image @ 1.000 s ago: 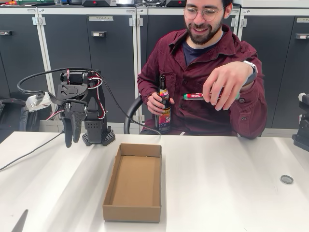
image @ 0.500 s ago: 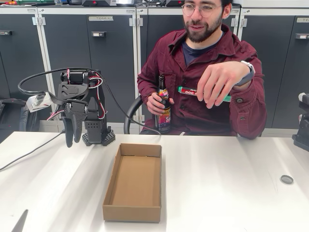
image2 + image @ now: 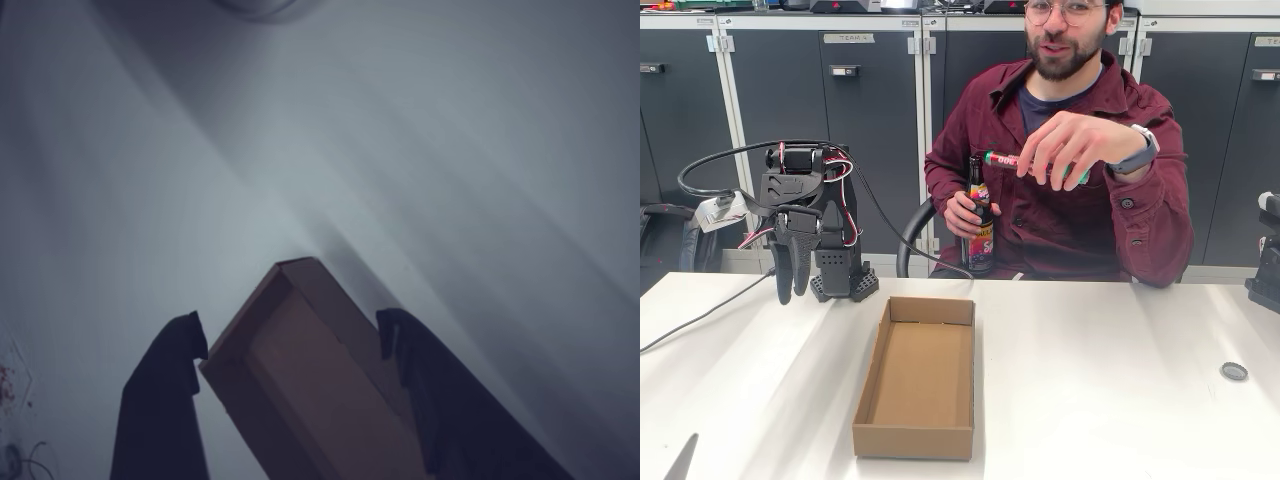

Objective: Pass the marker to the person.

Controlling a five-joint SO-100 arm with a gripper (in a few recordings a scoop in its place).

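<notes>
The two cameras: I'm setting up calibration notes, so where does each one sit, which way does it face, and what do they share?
Fixed view: stands at the table's near side, facing across the table at the arm, with its gripper hanging at left, and at the person seated behind, who holds the marker and a bottle.
Wrist view: rides on the arm, looking down past the open gripper at the tabletop.
Shared: the cardboard box, the gripper and the white table.

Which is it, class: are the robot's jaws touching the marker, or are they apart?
Apart. The fixed view shows the marker held in the person's hand above the table, while the gripper hangs far off at the picture's left, jaws empty.
</notes>
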